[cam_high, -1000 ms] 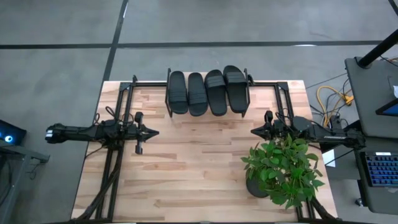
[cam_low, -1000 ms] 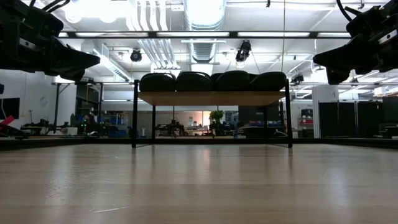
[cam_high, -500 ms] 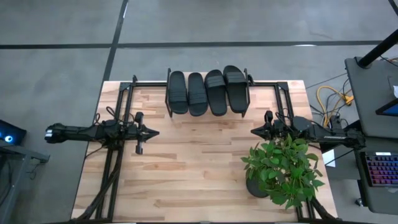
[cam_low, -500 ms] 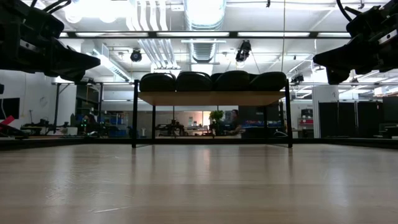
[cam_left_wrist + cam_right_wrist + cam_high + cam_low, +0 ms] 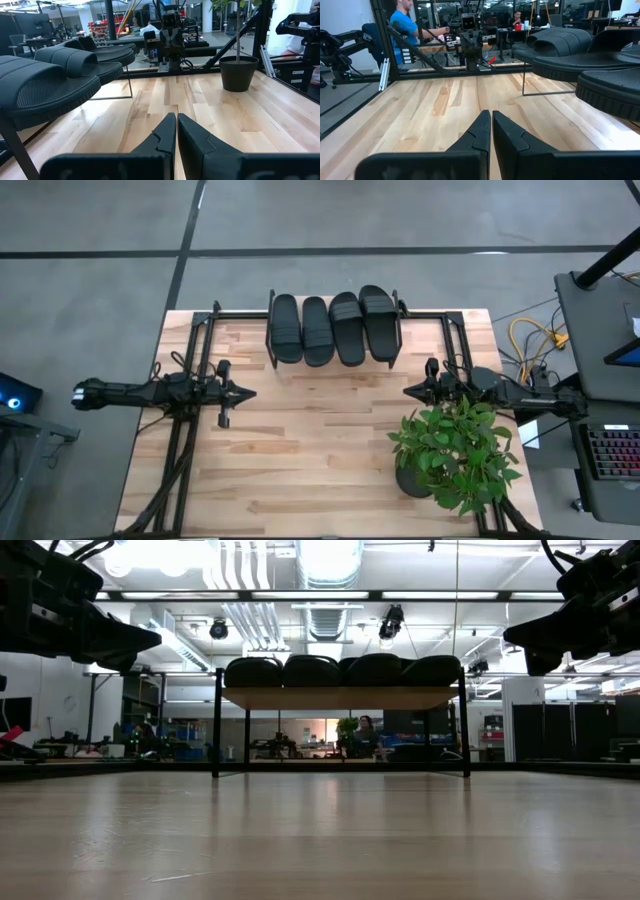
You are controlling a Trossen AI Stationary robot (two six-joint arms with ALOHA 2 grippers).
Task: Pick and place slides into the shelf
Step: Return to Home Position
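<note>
1. Left pincer (image 5: 246,392): clenched, grasping nothing. It is held well above the surface (image 5: 300,450) at the left side, tips pointing inward.
2. Right pincer (image 5: 407,390): also clenched and empty, at the right side, facing the left one. The two are well apart and neither is near the work.
3. This reads as a parked pose. The fingers are closed because there is nothing to carry, and the arms sit out at the sides so the middle is free.
4. Slides (image 5: 333,328): all four are on the shelf (image 5: 340,698), soles down, packed side by side across the top board. None lies off it in view.
5. The shelf stands at the far edge, mid-width, probably so either arm can reach it.
6. Potted plant (image 5: 455,455): near corner, leaves overlapping the right arm from above. Not part of the job.
7. Judgement: placing looks complete.
</note>
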